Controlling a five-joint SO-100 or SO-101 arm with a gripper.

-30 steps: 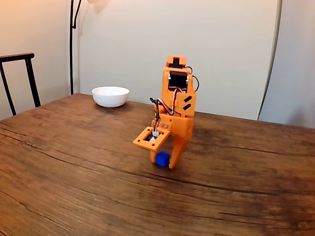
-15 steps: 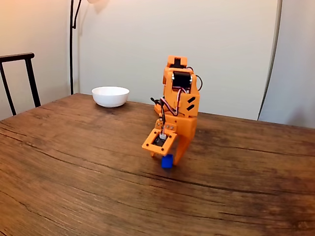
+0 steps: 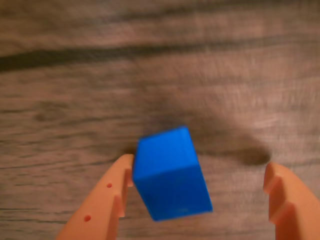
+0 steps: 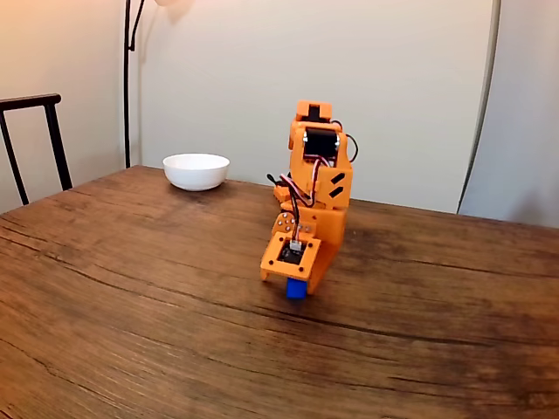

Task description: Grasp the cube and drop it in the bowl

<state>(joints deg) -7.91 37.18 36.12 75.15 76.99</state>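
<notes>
- Since a second ago the orange printed arm [image 4: 316,188] has swung its wrist round in the fixed view, so the little camera board that jutted out to the left now faces forward, and the tiny bright-blue cube has shifted slightly to the right on the table.
- Wrist view: the tiny bright-blue cube [image 3: 171,173] sits tilted on the brown, grainy wooden table [image 3: 75,90], between the two orange fingers of the gripper [image 3: 197,195].
- Wrist view: the left finger [image 3: 107,197] touches, or very nearly touches, the cube's left edge, while the right finger [image 3: 290,197] stands well apart from it, so the jaws are spread wide and nothing is clamped.
- Wrist view: a dark, soft shadow lies on the wood just behind and to the right of the cube; the picture is somewhat blurred.
- Fixed view: the arm bends down over the middle of the table [image 4: 131,297], its gripper [image 4: 298,281] pointing at the wood with the cube [image 4: 297,290] showing just under the camera board, resting on the table.
- Fixed view: the plain round white glossy bowl [image 4: 196,171] stands near the far edge of the table, well apart from the cube and up to the left of the arm.
- Fixed view: a dark chair back [image 4: 31,140] stands at the left edge, and a thin black lamp pole [image 4: 128,78] rises against the pale wall behind the bowl.
</notes>
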